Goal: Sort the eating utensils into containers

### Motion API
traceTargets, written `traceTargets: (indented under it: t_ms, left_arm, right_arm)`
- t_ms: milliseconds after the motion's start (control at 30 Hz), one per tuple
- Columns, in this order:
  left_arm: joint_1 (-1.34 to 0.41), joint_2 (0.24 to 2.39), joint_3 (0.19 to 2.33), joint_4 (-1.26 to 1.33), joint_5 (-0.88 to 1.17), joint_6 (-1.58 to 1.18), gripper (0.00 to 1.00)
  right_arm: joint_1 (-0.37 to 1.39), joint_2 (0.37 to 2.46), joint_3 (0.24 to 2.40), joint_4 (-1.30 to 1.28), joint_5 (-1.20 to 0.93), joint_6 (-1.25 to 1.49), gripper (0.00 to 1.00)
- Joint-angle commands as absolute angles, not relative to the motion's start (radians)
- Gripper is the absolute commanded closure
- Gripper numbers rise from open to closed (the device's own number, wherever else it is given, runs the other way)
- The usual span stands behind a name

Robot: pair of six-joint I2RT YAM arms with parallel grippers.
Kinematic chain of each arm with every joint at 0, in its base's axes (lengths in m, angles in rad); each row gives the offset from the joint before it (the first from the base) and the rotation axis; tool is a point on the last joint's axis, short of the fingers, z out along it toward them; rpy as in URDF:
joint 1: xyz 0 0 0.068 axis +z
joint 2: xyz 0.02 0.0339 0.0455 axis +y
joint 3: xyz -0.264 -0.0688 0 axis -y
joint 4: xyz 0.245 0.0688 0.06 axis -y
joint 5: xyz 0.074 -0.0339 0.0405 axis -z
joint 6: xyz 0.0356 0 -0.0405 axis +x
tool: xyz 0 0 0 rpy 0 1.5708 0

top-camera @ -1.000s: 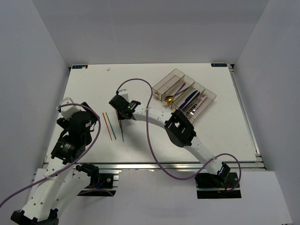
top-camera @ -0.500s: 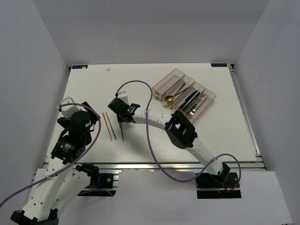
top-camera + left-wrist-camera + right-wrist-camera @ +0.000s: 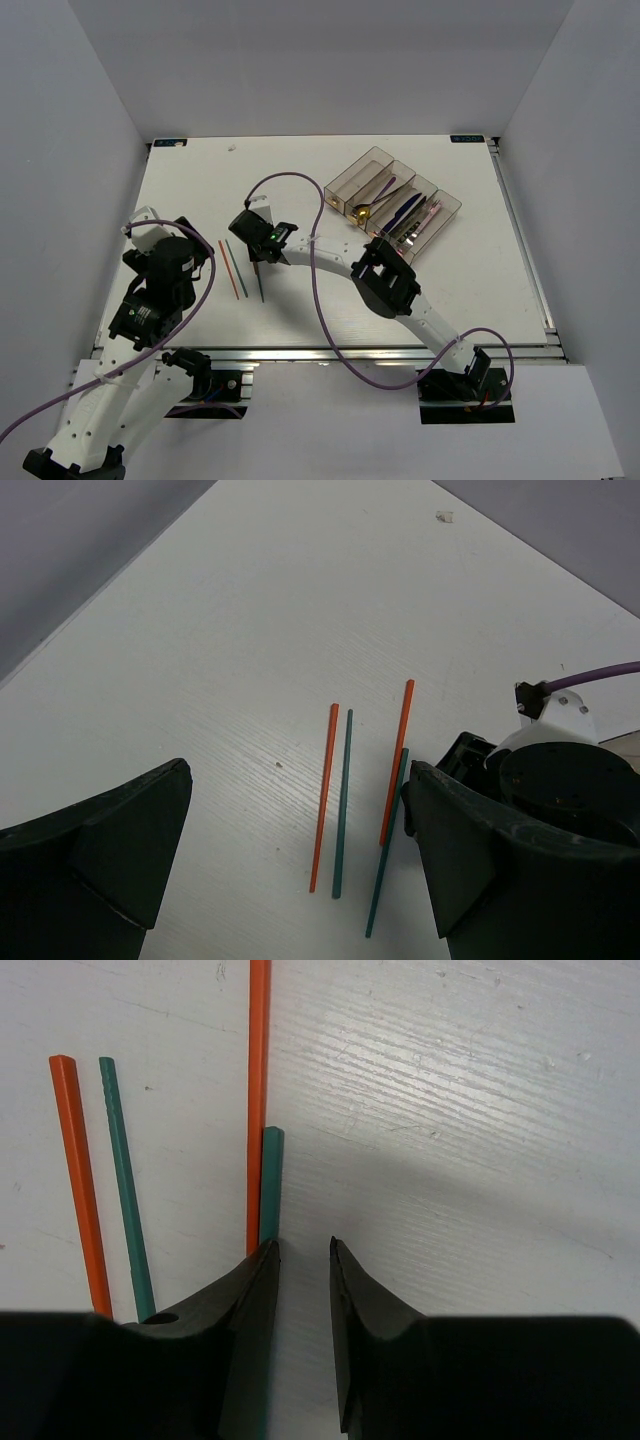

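Four chopsticks lie left of the table's middle: an orange point(image 3: 323, 798) and green point(image 3: 341, 805) pair, then a second orange point(image 3: 258, 1110) and green point(image 3: 270, 1185) pair touching side by side. My right gripper point(image 3: 303, 1245) is low over that second pair. Its jaws stand narrowly open with only bare table between them, and its left finger point(image 3: 250, 1290) covers the green stick's lower part. My left gripper point(image 3: 298, 772) hangs wide open above the chopsticks point(image 3: 238, 268), holding nothing. The containers point(image 3: 452, 203) at the back right hold a spoon point(image 3: 358, 211), knives point(image 3: 408, 207) and forks point(image 3: 425, 222).
The right arm's purple cable point(image 3: 290, 175) loops above the table between the chopsticks and the containers. A small white speck point(image 3: 445, 518) lies near the back edge. White walls close in both sides of the table.
My right gripper has shifted a little left and toward the near edge, settling over the right-hand chopstick pair. The left arm and the chopsticks have not moved.
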State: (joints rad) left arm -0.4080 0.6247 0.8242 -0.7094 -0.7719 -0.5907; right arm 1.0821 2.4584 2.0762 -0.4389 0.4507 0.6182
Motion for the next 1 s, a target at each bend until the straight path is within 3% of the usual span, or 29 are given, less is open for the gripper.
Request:
traceTargets:
  t_ms: [0,967]
  left_arm:
    - [-0.407,0.624,0.813,-0.695,-0.762,-0.581,0.02]
    - [-0.407,0.623,0.811,-0.692,-0.756,-0.577,0.02]
  right_arm:
    - [1.095,2.390,2.083,-0.407,0.485,0.611,0.67]
    - [1.103,2.499,2.089,-0.445,0.416,0.620,0.70]
